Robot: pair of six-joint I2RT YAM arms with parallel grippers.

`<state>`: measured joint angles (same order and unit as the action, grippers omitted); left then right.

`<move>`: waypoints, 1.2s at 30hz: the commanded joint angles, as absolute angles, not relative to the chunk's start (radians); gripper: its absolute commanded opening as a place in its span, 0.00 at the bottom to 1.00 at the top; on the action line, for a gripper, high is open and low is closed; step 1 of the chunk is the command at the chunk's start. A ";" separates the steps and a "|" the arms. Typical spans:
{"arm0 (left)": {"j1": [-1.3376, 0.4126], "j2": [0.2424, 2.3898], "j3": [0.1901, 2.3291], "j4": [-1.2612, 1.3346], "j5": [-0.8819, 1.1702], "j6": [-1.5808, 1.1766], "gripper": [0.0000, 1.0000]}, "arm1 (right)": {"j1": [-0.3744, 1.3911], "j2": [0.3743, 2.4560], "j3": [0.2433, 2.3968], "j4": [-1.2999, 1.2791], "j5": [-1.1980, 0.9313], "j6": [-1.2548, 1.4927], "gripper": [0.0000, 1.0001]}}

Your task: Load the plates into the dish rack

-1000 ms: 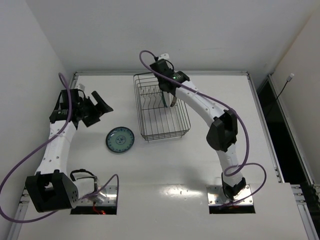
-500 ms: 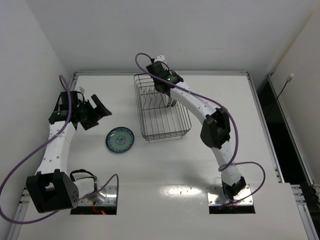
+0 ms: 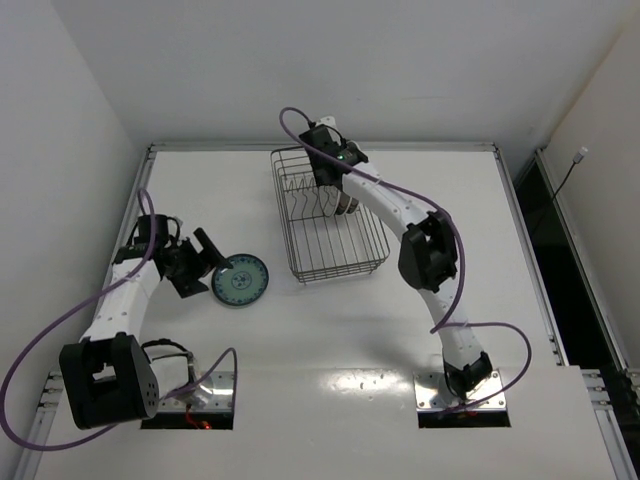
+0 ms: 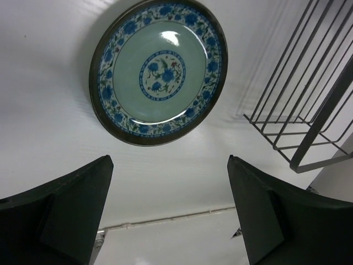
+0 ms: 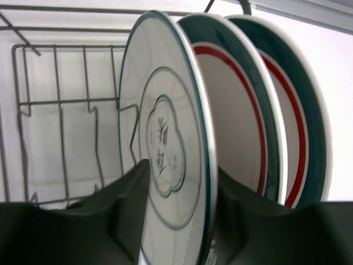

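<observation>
The small teal patterned plate lies flat on the table; in the left wrist view it sits just beyond my fingers. My left gripper is open and empty, low over the table beside it. The dish rack is a dark wire basket at the back centre. My right gripper is inside it, its fingers on either side of the white line-pattern plate, which stands upright. Two green-rimmed, red-ringed plates stand upright behind it.
The rack's wire corner shows at the right of the left wrist view, close to the teal plate. Upright rack wires stand to the left of the white plate. White walls surround the table.
My left gripper has come down and to the right, to the teal plate's left edge. My right gripper has come down into the rack and is opening, and the rack has shifted slightly to the right.
</observation>
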<state>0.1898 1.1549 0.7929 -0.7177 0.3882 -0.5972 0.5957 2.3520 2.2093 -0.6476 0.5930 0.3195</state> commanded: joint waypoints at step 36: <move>0.219 1.335 0.460 -0.123 0.460 -0.890 0.06 | 0.551 1.388 1.919 -0.933 0.279 0.468 0.83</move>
<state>0.2096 1.3315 0.4168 -0.1787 0.4553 -0.9207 0.5629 1.4109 1.9244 -0.9321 0.2787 0.4534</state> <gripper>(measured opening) 0.077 0.823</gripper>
